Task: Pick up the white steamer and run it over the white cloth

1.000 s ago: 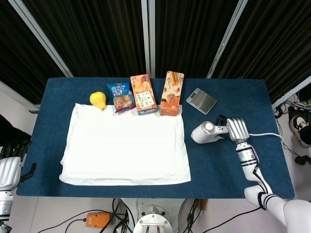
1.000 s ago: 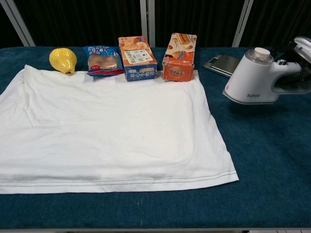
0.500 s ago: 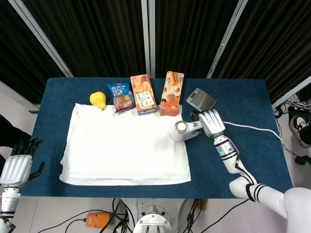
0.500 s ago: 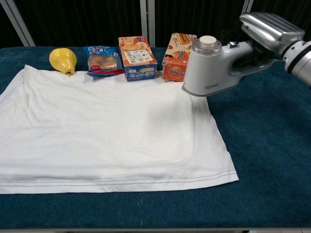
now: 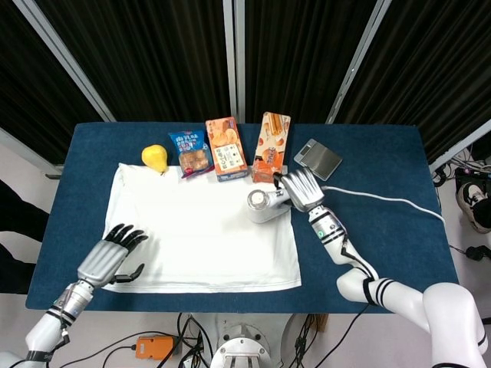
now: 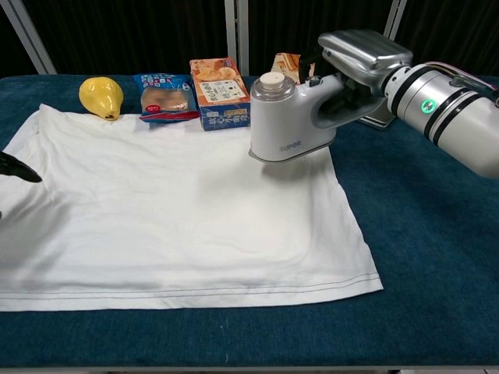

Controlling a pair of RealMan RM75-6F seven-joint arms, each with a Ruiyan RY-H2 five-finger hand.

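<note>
My right hand [image 5: 301,188] [image 6: 360,56] grips the handle of the white steamer [image 5: 263,205] [image 6: 287,118]. The steamer hangs just above the back right part of the white cloth [image 5: 199,234] [image 6: 171,210], which lies spread flat on the blue table. My left hand [image 5: 112,255] is open with fingers spread, over the cloth's front left corner. In the chest view only a dark fingertip [image 6: 17,167] of it shows at the left edge.
Along the cloth's back edge stand a yellow pear [image 5: 154,158] [image 6: 101,96], a blue snack bag [image 5: 191,152] [image 6: 164,97] and two orange boxes [image 5: 226,148] [image 5: 271,147]. A grey scale [image 5: 317,159] lies behind the right hand. The steamer's cord [image 5: 391,201] trails right across the table [image 5: 368,245].
The right hand carried the steamer left, from the cloth's right edge to over its back right part. The left hand came in from the left edge to the cloth's front left corner.
</note>
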